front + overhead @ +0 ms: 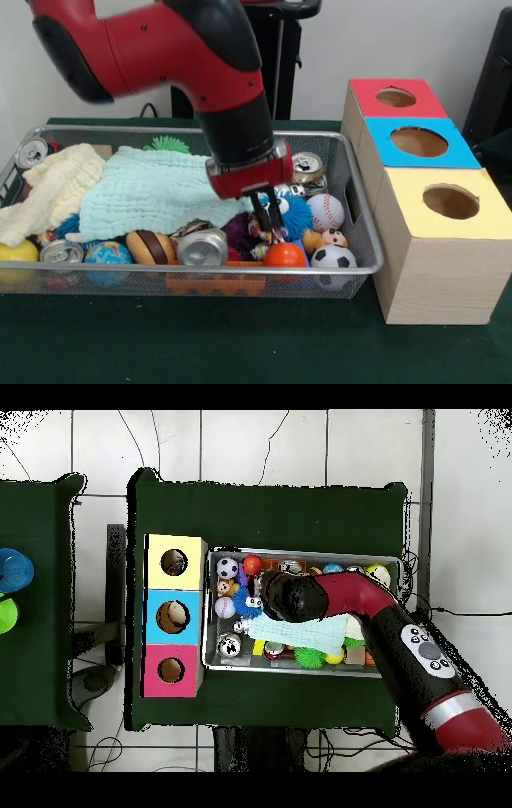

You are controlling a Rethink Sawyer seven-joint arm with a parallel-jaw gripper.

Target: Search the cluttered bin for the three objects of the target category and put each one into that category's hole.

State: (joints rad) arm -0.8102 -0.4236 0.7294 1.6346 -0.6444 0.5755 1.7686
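Multicoloured piece (pixel 258 230) lies in the bin (pixel 364 264) beside the orange ball (pixel 284 254). The gripper (pixel 270 218) reaches down onto it, fingers narrowly parted around it. Close squarely, lift straight, then carry to the yellow hole (pixel 450 202).

A robotics test room or lab is shown. A red and black arm (pixel 200 64) on a dark pedestal (pixel 280 56) is seen over a table covered in dark green cloth (pixel 240 336), before a plain pale wall (pixel 384 40). Beneath the gripper (pixel 268 220) a wire-mesh bin (pixel 364 248) of toys and cans is set out; beside the gripper, three wooden boxes (pixel 436 276) with colour-coded holes are lined up. In the overhead view, a pale tiled floor (pixel 260 444) and loose cables (pixel 100 754) are seen around the table.
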